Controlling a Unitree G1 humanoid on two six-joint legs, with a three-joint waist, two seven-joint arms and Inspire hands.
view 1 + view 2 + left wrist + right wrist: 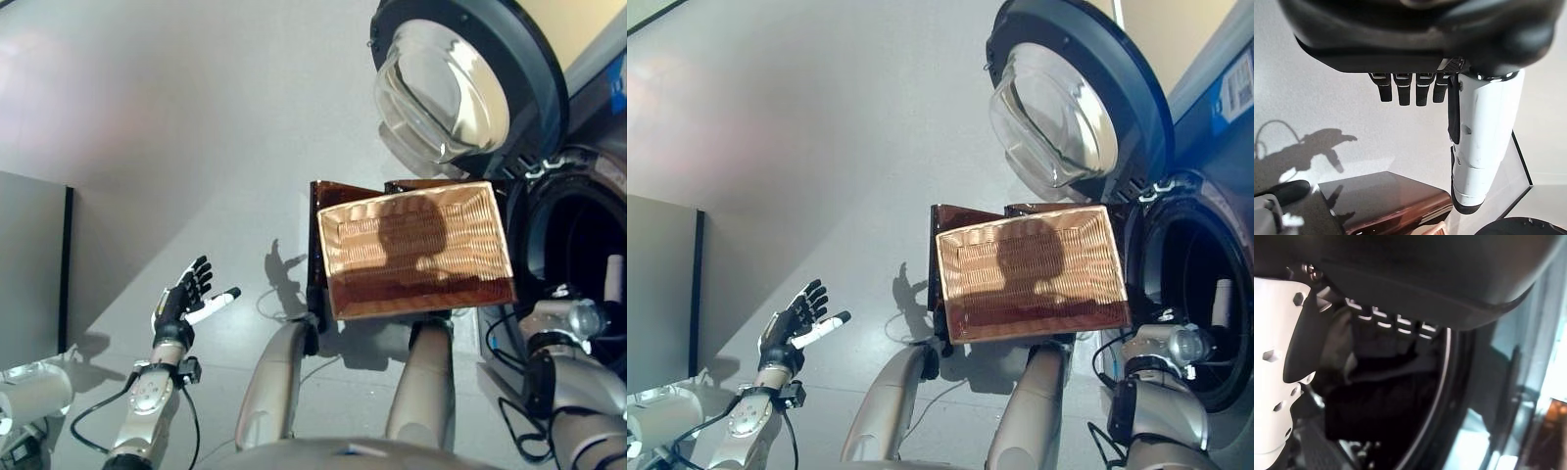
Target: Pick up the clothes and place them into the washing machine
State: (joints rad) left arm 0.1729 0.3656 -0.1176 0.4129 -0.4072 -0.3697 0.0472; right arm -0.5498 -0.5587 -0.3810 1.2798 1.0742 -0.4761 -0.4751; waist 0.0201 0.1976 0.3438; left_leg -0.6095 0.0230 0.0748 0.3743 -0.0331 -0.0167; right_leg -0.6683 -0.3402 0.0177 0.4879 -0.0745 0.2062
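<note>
The woven brown basket (416, 250) stands in front of me with nothing in it. To its right the washing machine's round door (451, 88) is swung open, and the dark drum opening (573, 235) shows beside it. My right hand (613, 279) reaches into that opening. In the right wrist view its fingers (1386, 319) are straight, and a dark cloth (1381, 396) lies inside the drum just past them, not gripped. My left hand (186, 299) hangs over the bare floor at the lower left, fingers spread, holding nothing.
A dark brown stand (338, 191) carries the basket. A grey panel with a black edge (34, 264) stands at the far left. Grey floor spreads between the left hand and the basket.
</note>
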